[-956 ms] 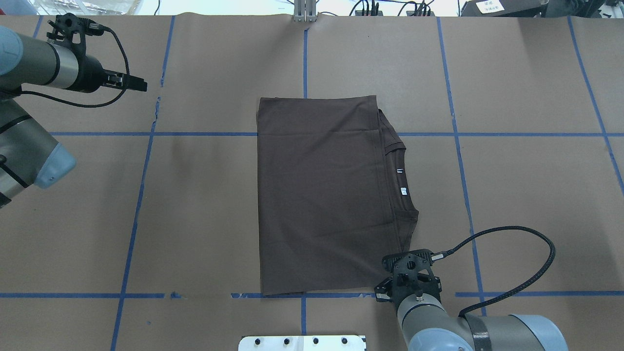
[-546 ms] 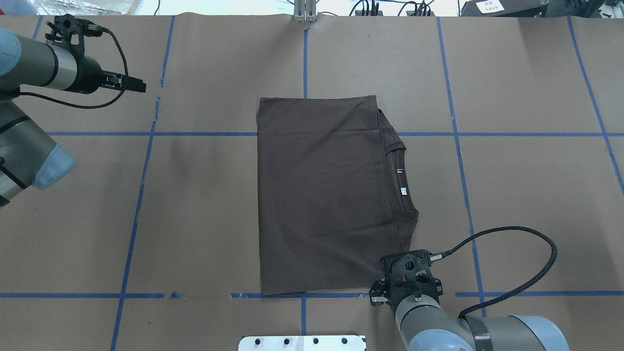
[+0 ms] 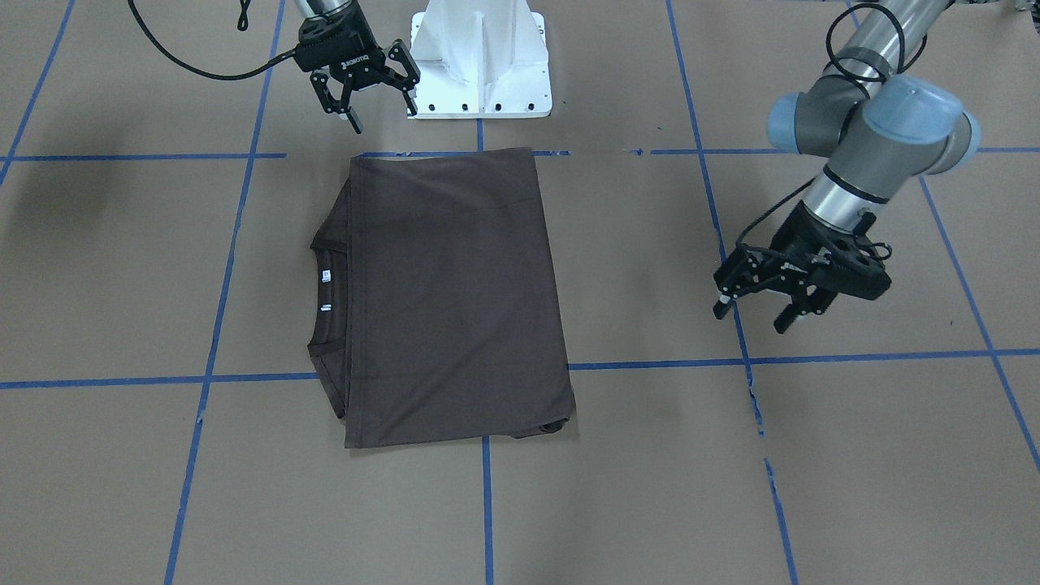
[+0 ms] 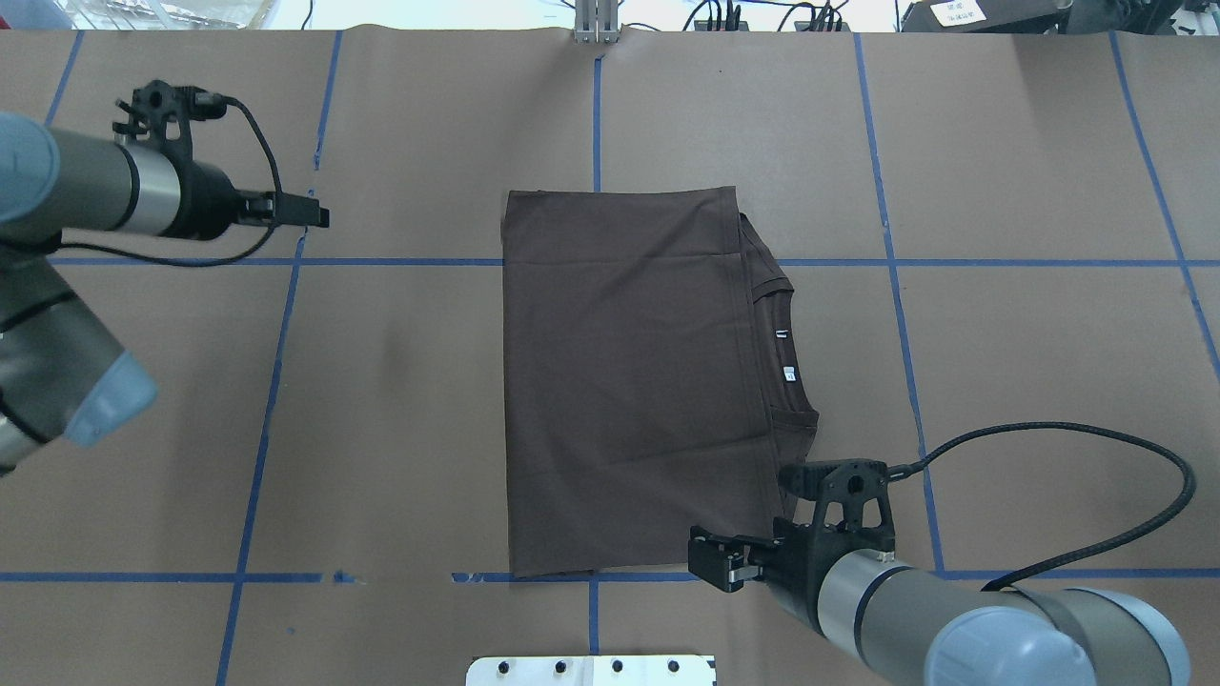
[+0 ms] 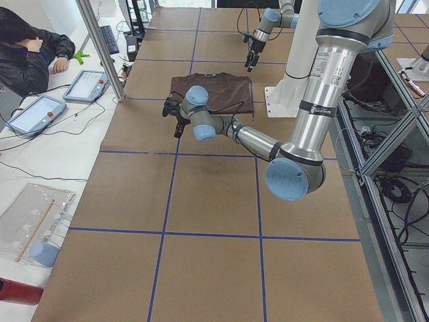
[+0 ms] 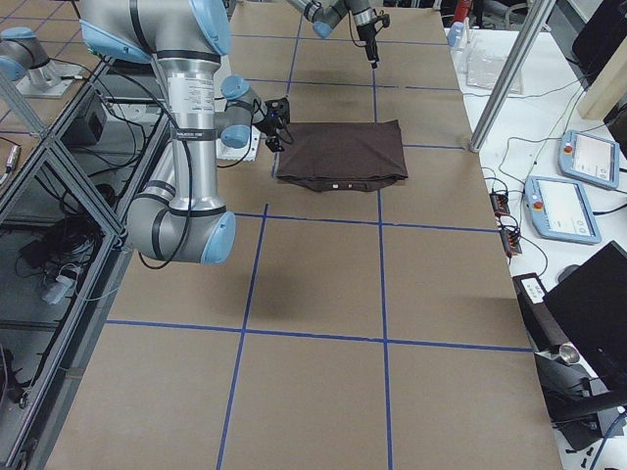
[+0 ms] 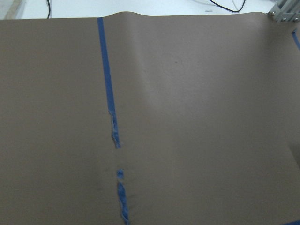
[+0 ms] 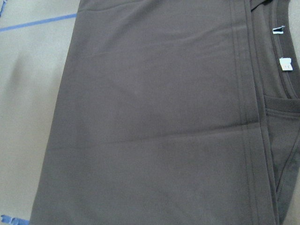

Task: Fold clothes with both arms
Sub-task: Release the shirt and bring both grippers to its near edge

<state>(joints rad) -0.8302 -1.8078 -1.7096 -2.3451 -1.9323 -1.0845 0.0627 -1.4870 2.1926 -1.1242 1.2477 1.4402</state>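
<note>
The dark brown T-shirt (image 4: 620,381) lies folded into a flat rectangle at mid-table, also visible in the front view (image 3: 447,292). Its collar and white neck tags (image 4: 788,373) peek out on its right side. My right gripper (image 3: 383,115) hovers open and empty just off the shirt's near right corner, by the hem (image 4: 710,564). The right wrist view is filled with the shirt (image 8: 154,117) and its tags (image 8: 284,64). My left gripper (image 3: 751,318) is open and empty, well left of the shirt, above bare paper (image 4: 319,217). The left wrist view shows only paper and tape.
Brown paper with blue tape lines (image 4: 276,381) covers the table. The white pedestal base (image 3: 479,57) stands at the near edge in front of the shirt. A person (image 5: 27,54), tablets (image 5: 84,84) and a metal post (image 5: 100,47) are at the far side.
My right gripper has opened, risen and tilted from nearly straight down to the left. The left gripper has moved right and nearer. The shirt has not moved.
</note>
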